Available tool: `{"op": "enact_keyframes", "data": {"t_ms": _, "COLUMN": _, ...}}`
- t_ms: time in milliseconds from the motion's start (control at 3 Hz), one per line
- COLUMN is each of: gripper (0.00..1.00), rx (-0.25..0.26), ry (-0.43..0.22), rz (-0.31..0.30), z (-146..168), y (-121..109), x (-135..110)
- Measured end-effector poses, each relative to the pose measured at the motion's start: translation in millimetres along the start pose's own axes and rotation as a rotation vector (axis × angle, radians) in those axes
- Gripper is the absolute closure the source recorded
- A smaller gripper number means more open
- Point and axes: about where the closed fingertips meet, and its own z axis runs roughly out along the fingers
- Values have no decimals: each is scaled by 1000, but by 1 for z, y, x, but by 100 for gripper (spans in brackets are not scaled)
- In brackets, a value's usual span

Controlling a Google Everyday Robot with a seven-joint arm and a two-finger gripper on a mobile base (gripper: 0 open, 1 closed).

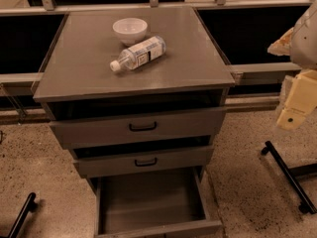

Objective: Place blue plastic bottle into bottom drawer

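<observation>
The blue plastic bottle (138, 53) lies on its side on the grey cabinet top (84, 73), white cap pointing to the front left, just in front of a white bowl (130, 29). The bottom drawer (148, 202) is pulled out wide under the cabinet, and nothing lies on its flat grey floor. My gripper (293, 114) hangs at the right edge of the view, off to the right of the cabinet and higher than its top. It is far from the bottle and touches nothing.
The two upper grey drawers, top (142, 127) and middle (146, 161), have black handles and stand slightly ajar. Black chair or stand legs lie on the speckled floor at right (290, 175) and at lower left (20, 214). A railing and dark windows run behind the cabinet.
</observation>
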Motion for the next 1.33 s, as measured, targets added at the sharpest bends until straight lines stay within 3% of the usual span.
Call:
{"op": "enact_keyframes", "data": {"t_ms": 333, "gripper": 0, "rx": 1, "ry": 5, "rz": -9, "z": 1, "y": -1, "x": -1}}
{"op": "enact_keyframes", "data": {"t_ms": 667, "gripper": 0, "rx": 12, "ry": 61, "rz": -110, "z": 10, "y": -10, "x": -17}}
{"op": "enact_keyframes", "data": {"t_ms": 1000, "gripper": 0, "rx": 28, "ry": 84, "rz": -390, "z": 52, "y": -47, "x": -96}}
{"op": "enact_keyframes", "data": {"t_ms": 1333, "gripper": 0, "rx": -25, "ry": 127, "rz": -559, "z": 98, "y": -47, "x": -147}}
